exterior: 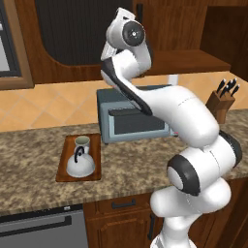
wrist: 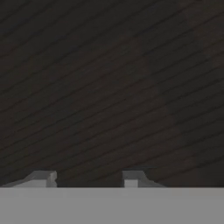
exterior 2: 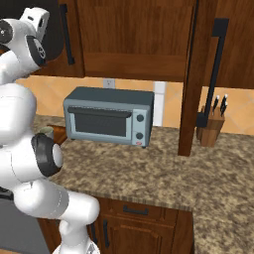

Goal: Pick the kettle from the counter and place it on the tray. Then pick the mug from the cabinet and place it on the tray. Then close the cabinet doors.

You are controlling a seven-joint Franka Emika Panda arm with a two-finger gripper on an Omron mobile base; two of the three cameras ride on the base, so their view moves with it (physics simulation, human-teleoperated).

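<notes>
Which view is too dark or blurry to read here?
Hand view: very dim, soft dark wood grain close up, with the gripper barely lit. Left base view: evenly lit, kettle and mug clear on the tray. Right base view: sharp, no glare.

The speckled brown-and-beige granite counter (exterior: 29, 164) lies bare left of the flat reddish-brown wooden tray (exterior: 62, 167) and along its front edge. The tray's top is taken up by the silvery-white dome kettle (exterior: 80, 164) and the grey-beige mug (exterior: 82, 143), close together. Just right of the tray stands the grey-blue toaster oven (exterior 2: 109, 115), blocking passage there. Further right, an open tall brown cabinet door (exterior 2: 191, 74) juts out over the counter, with a wooden knife block (exterior 2: 211, 126) behind it. Dark wood grain (wrist: 109, 87) lies close before the gripper's fingertips (wrist: 131, 178).
</notes>
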